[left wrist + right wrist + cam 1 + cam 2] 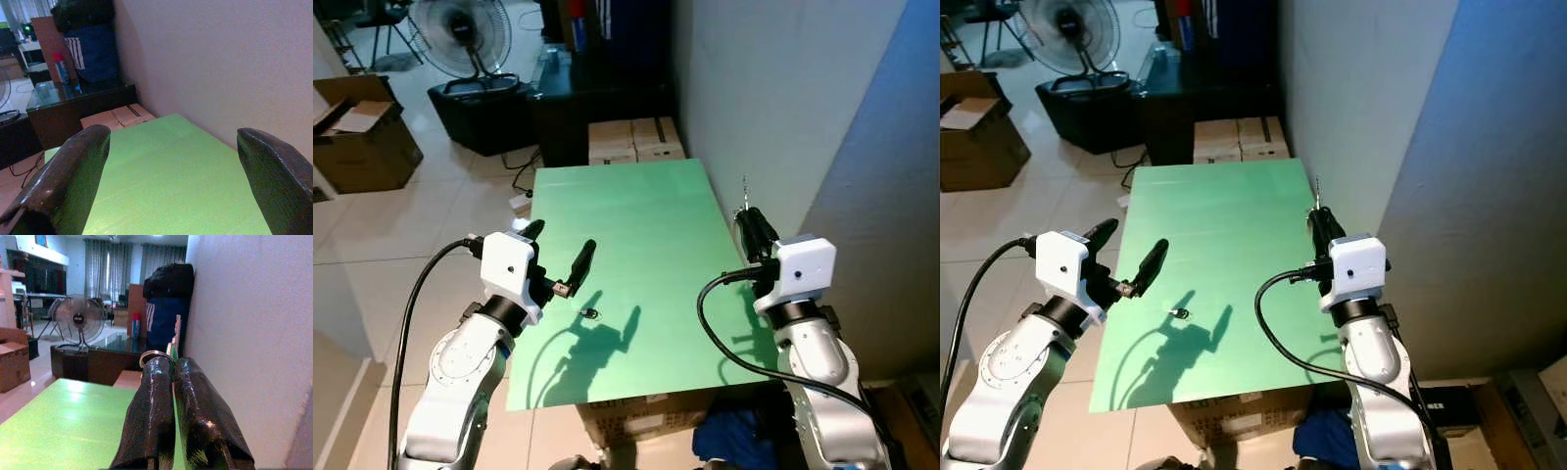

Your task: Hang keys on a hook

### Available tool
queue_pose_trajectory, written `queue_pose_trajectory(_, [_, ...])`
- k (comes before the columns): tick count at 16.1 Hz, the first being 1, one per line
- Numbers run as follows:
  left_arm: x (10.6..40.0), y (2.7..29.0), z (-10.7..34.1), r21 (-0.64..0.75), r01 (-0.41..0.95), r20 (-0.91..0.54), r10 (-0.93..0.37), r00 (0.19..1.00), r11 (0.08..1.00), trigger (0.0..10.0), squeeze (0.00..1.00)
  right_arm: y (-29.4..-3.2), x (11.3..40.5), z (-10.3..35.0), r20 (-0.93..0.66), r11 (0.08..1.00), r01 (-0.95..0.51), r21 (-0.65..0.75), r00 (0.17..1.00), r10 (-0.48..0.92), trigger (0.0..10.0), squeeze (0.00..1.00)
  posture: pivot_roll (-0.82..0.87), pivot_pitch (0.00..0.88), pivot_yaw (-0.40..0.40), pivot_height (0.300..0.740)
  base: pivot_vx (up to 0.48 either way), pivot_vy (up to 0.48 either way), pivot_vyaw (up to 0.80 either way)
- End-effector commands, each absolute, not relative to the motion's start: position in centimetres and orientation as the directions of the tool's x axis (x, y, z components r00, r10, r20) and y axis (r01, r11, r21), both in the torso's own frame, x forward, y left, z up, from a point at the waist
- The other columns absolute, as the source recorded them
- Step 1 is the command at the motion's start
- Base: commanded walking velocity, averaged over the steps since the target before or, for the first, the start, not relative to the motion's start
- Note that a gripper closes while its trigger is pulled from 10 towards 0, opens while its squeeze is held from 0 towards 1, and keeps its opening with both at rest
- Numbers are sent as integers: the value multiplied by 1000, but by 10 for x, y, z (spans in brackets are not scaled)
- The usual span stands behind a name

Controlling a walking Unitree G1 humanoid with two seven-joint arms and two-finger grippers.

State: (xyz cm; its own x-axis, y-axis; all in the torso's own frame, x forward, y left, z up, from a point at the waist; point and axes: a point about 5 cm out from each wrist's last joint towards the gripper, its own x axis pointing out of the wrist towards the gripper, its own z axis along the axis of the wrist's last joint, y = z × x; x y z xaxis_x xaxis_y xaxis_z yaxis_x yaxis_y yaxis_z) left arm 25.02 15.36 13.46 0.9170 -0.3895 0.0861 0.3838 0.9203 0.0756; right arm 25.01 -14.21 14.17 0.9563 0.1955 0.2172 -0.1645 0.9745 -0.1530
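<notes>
The right gripper was raised beside the white wall, at the far right edge of the green table, its two black fingers pressed together. In the right wrist view a metal key ring arched over the fingertips, so the gripper was clamped on the ring, with a key sticking up above the fingertips. A thin upright sliver stood just above the fingertips in the head views, the same key.

The left gripper hovered over the near left part of the green table, fingers spread wide and holding nothing. A small dark object lay on the table just beside that gripper's shadow; what it was could not be told.

No hook could be made out on the wall near the key ring. By my judgement the pick-up was done and the ring was lifted close to the wall, while the hanging itself remained: finding the hook, slipping the ring over it, and letting go.
</notes>
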Motion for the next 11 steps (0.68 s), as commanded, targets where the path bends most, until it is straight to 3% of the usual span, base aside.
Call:
queue_pose_trajectory(1, [250, 154, 133, 95, 370, 90, -378, 921, 924, 10000, 0, -137, 246, 142, 183, 970, -198, -140, 958, 222, 10000, 0, -132, 0, 75, 740, 0, 0, 800])
queue_pose_trajectory(4, [249, 148, 139, 89, 357, 138, -366, 920, 930, 10000, 0, -139, 242, 134, 119, 966, -225, -127, 963, 240, 10000, 0, -117, 0, 58, 740, 0, 0, 800])
queue_pose_trajectory(11, [250, 145, 134, 121, 361, 95, -373, 923, 925, 10000, 0, -138, 243, 117, -1, 963, -251, -93, 968, 252, 10000, 0, -97, 0, 53, 740, 0, 0, 800])
